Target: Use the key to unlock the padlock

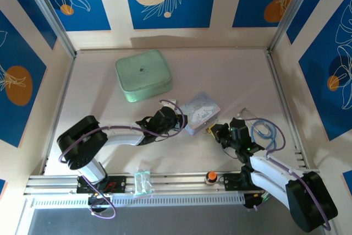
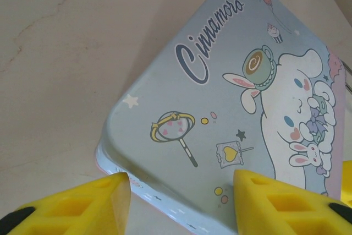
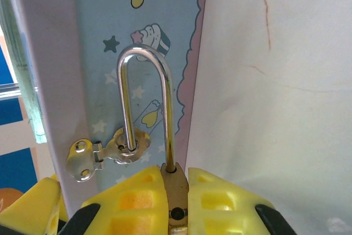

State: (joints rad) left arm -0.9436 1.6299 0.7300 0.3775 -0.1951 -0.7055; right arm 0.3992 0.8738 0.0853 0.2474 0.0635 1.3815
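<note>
Presently, item by item.

Right fingers (image 3: 176, 188): yellow pads, closed together on the padlock (image 3: 177, 207), whose narrow brass body is pinched edge-on between them at 6 o'clock of the right wrist view.

Shackle (image 3: 144, 53): thin silver U, rising toward 12 o'clock from the padlock. Its 3 o'clock leg enters the brass body. Its 9 o'clock leg passes through the loop of the hasp (image 3: 107, 149). Whether that leg is seated in the body cannot be told.

Hasp: small silver plate with rivets, fixed to the side wall of the tin (image 3: 93, 53).

Left fingers (image 2: 181, 205): yellow pads, standing apart, one at 7 o'clock and one at 5 o'clock of the left wrist view, the tin's near corner between them. Whether they press on the tin cannot be told.

Tin: pale blue, cartoon rabbit and the word "Cinnamoro" on the lid, lying flat on the counter (image 1: 231, 75) near the middle of the top view. Left fingers at its 9 o'clock, right fingers and padlock at its 5 o'clock.

Case (image 1: 143, 75): mint green, rounded square, lying at 11 o'clock of the tin, apart from it.

Knob (image 1: 210, 177): orange, round, on the near rail at 6 o'clock of the tin.
</note>
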